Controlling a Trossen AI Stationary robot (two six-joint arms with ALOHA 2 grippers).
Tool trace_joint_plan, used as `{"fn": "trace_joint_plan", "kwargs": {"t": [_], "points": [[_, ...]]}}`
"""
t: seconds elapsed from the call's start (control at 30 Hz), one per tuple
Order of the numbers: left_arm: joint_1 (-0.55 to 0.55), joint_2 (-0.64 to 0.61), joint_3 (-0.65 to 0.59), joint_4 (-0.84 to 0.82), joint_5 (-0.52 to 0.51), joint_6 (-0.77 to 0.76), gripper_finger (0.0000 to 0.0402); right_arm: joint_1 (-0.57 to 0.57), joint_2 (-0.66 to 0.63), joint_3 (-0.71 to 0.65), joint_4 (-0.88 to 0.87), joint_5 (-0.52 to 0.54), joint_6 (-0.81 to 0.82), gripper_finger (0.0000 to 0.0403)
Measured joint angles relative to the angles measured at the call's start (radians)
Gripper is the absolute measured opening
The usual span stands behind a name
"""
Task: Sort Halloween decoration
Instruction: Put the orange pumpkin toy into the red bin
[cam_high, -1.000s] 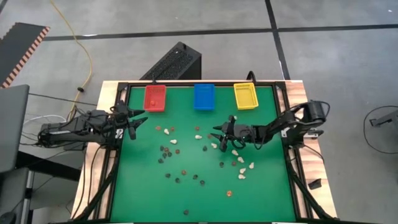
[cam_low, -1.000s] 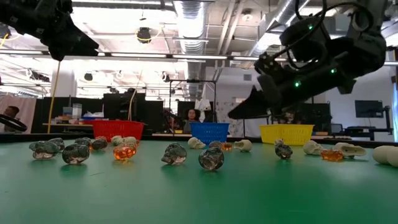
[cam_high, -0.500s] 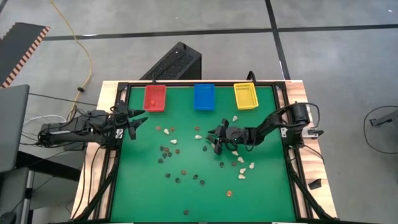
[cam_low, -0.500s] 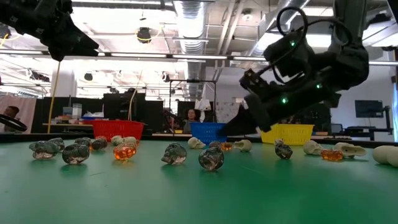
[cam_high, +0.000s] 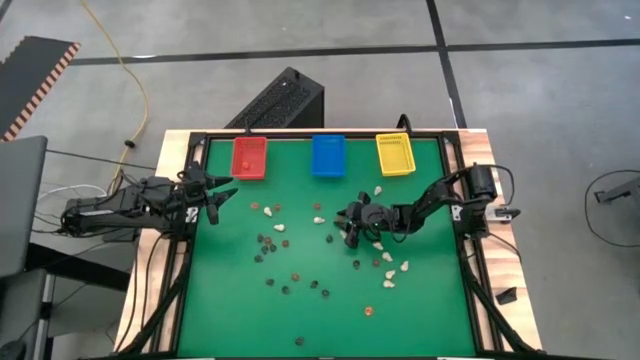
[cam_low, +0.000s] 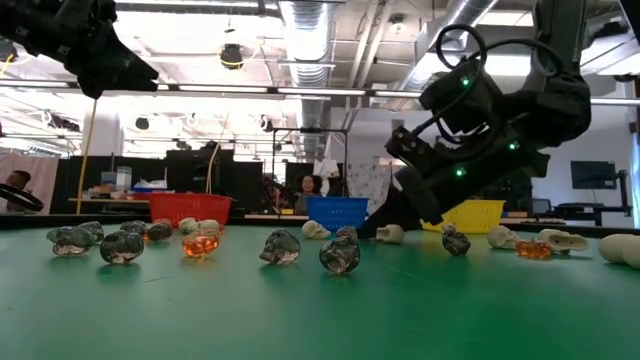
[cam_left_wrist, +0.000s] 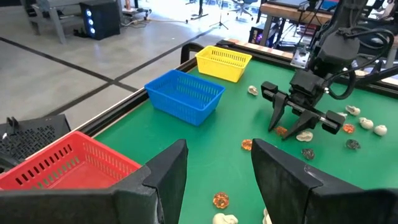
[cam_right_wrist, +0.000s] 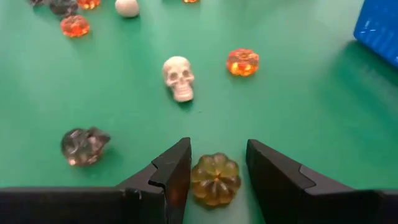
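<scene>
Mid-table | right end effector (cam_right_wrist: 216, 163) apart, straddling orange pumpkin trinket (cam_right_wrist: 215, 178) | left end effector (cam_left_wrist: 216, 163) apart near red bin (cam_left_wrist: 59, 163)

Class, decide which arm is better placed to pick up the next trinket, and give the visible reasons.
The right arm. Its open claw already straddles an orange pumpkin trinket on the green table, while the left claw waits open near the red bin, with nothing between its fingers.

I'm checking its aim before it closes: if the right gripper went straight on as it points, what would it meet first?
The orange pumpkin trinket, lying between the right gripper's open fingers.
</scene>
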Motion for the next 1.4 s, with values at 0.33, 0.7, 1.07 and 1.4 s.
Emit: {"fn": "trace_joint_plan", "kwargs": {"t": [0.33, 0.7, 1.07, 1.4], "points": [[0.0, 0.0, 0.0, 0.0, 0.0, -0.001, 0.0169, -0.004, 0.0, 0.0, 0.0, 0.003, 0.02, 0.0134], [0.0, 0.0, 0.0, 0.0, 0.0, -0.002, 0.0169, -0.002, -0.008, 0.0, 0.003, 0.008, 0.069, 0.0131], [0.0, 0.0, 0.0, 0.0, 0.0, 0.002, 0.0169, -0.057, -0.078, 0.108, -0.007, 0.011, -0.008, 0.0125], [0.0, 0.0, 0.0, 0.0, 0.0, -0.001, 0.0169, -0.124, -0.066, 0.418, -0.146, 0.002, -0.175, 0.0125]]}}
